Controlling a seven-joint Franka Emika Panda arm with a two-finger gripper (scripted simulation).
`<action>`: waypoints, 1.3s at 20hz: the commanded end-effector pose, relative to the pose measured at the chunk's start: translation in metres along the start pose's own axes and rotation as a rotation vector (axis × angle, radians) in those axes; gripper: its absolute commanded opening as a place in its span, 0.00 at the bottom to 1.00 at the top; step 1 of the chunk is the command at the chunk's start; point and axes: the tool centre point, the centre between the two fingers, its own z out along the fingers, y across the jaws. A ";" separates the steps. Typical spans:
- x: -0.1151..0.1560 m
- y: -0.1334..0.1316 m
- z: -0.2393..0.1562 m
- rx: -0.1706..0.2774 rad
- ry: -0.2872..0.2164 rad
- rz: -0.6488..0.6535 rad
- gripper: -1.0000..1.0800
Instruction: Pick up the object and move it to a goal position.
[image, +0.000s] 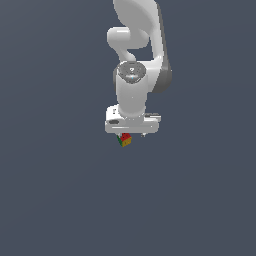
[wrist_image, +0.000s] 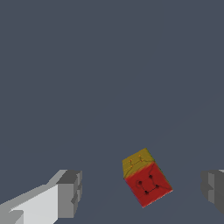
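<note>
Below, plain dark grey-blue matte surface (image: 60, 200) fills whole room, no walls visible. White robot arm (image: 134, 90) points down. White gripper with grey fingertips (wrist_image: 141, 192) spread wide, grasping nothing. Tiny cube with red, yellow, green faces (wrist_image: 146, 178) sits tilted between fingers (wrist_image: 70, 192), touching neither.

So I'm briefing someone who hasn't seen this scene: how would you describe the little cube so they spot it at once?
Start at the white robot arm in the middle of the plain grey floor and follow it down to its claw. The tiny cube sits just beneath it; in the wrist view it lies between the open fingers, touching neither. It is the only coloured thing: red, yellow and green faces.
</note>
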 end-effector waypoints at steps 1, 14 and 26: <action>0.000 0.000 0.000 0.000 0.000 0.000 0.96; 0.007 0.015 -0.012 -0.019 0.018 0.020 0.96; -0.002 0.016 0.003 -0.012 0.021 0.161 0.96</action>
